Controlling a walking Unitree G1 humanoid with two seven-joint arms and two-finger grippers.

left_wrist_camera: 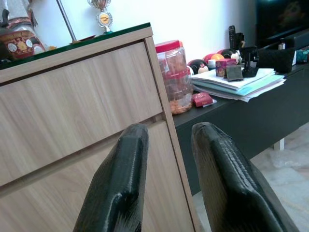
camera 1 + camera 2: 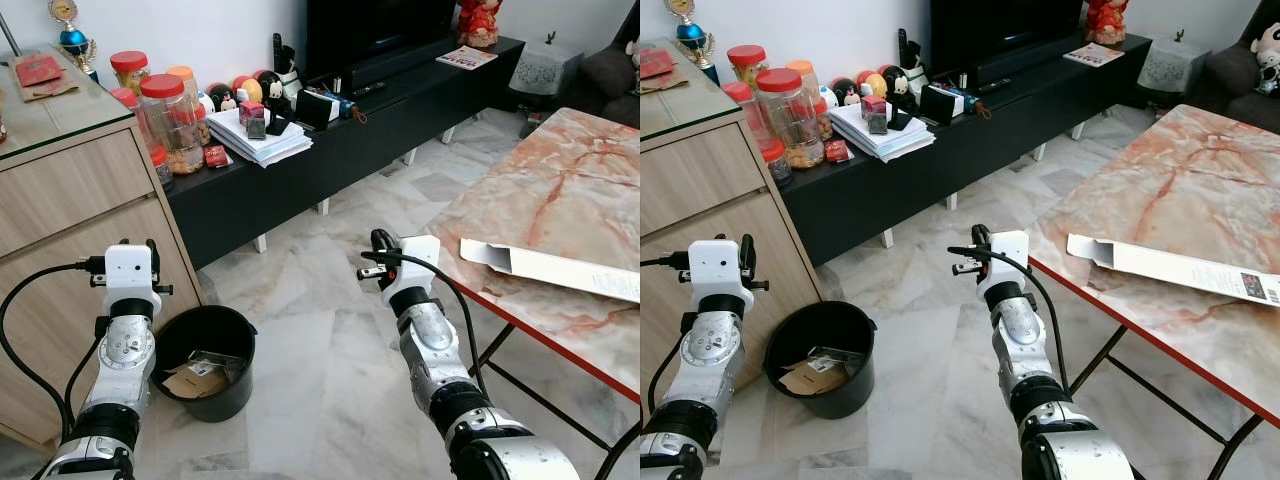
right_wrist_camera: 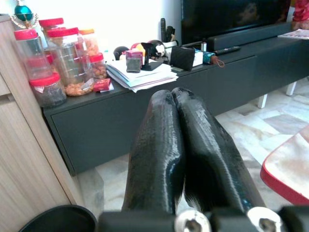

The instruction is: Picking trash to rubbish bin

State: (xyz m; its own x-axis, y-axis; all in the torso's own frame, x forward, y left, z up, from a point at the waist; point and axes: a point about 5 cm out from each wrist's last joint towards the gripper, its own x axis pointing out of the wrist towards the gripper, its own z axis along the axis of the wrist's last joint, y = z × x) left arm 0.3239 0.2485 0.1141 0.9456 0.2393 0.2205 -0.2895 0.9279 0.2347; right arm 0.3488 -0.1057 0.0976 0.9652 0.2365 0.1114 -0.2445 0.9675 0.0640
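A black bin [image 2: 205, 362] stands on the marble floor [image 2: 300, 330] at the near left, tight against the foot of a wooden cabinet [image 2: 80, 210], so it is out of the walking path yet easy to reach from above. Scraps of card and paper [image 2: 197, 378] already lie at its bottom. The trash that seems left to collect is a flattened white carton [image 2: 555, 268] lying on the marbled table [image 2: 560, 190] at the right, near the table's red front edge.

The left gripper [image 2: 150, 262] is raised in front of the cabinet, just above and left of the bin; its two fingers [image 1: 120, 188] stand a little apart with nothing between them. The right gripper [image 2: 378, 255] hovers over the floor between bin and table, just left of the table edge, its fingers [image 3: 159, 140] pressed together and holding nothing. Both arms look poised in a carrying-ready posture, not reaching.

Judging by this layout, the next move is probably for the right arm to open and go rightward for the carton, since it is nearer.

Far back, a low black TV bench [image 2: 330, 140] carries jars [image 2: 165, 115] and a paper stack [image 2: 258, 138].
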